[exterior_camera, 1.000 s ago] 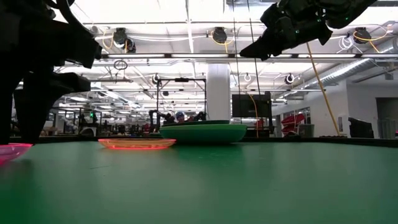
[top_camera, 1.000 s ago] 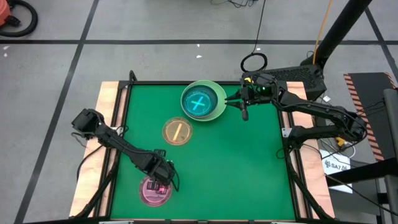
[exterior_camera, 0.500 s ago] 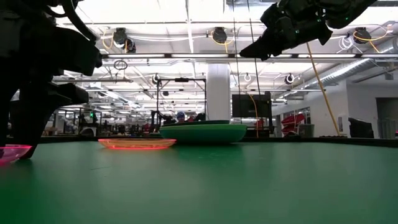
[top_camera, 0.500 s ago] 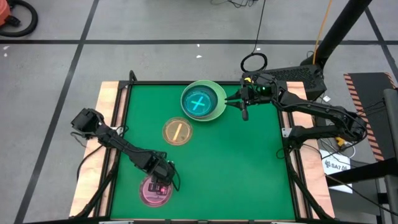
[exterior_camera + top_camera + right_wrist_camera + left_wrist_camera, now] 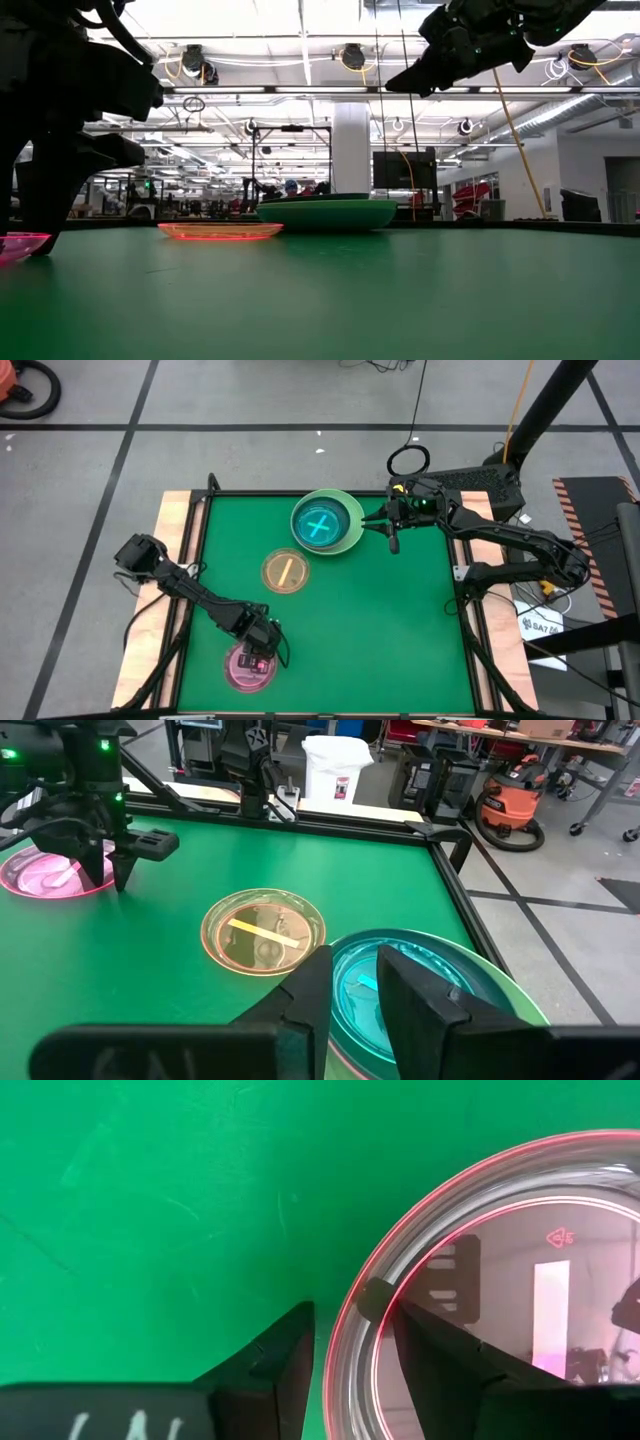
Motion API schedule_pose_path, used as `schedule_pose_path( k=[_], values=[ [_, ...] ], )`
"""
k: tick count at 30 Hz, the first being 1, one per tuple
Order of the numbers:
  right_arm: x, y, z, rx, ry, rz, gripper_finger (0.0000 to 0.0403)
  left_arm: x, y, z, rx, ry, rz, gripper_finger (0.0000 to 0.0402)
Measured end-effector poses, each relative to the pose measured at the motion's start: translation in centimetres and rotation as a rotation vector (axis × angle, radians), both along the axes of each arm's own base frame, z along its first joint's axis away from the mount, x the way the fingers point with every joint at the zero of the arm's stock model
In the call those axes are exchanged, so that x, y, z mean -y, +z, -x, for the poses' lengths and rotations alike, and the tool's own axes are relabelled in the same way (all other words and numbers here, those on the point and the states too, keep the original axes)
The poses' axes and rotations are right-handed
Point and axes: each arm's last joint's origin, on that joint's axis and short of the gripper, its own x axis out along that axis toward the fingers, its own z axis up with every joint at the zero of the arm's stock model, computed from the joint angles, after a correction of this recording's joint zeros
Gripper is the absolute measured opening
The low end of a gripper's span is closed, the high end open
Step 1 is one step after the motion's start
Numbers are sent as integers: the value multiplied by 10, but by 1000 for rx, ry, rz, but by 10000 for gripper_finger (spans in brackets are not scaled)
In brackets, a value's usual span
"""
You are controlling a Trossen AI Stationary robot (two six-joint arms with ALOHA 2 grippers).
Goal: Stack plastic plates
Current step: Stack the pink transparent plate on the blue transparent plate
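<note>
- The left gripper [image 5: 262,653] sits at the lower left of the high view, its fingers [image 5: 275,1365] spread astride the rim of the pink plate [image 5: 520,1300], one inside and one outside.
- The amber plate [image 5: 285,571] lies mid-table.
- The right gripper [image 5: 385,526], fingers a little apart and empty, hovers upper centre, beside the light-green plate [image 5: 352,536] carrying the teal plate [image 5: 320,525].
</note>
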Motion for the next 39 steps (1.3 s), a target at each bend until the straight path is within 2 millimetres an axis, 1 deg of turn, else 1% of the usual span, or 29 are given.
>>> schedule_pose_path(
  k=[5,12,21,30,34,39],
  values=[
    [0,0,0,0,0,0,75,0,1,0,-2,-14,-5,144],
    [0,0,0,0,0,0,75,0,1,0,-14,-10,-3,95],
    [0,0,0,0,0,0,75,0,1,0,-19,-18,4,71],
    [0,0,0,0,0,0,75,-1,3,1,-27,-18,6,9],
    [0,0,0,0,0,0,75,-4,8,4,-33,-5,2,6],
    [0,0,0,0,0,0,75,-6,16,5,6,5,-22,5]
  ],
)
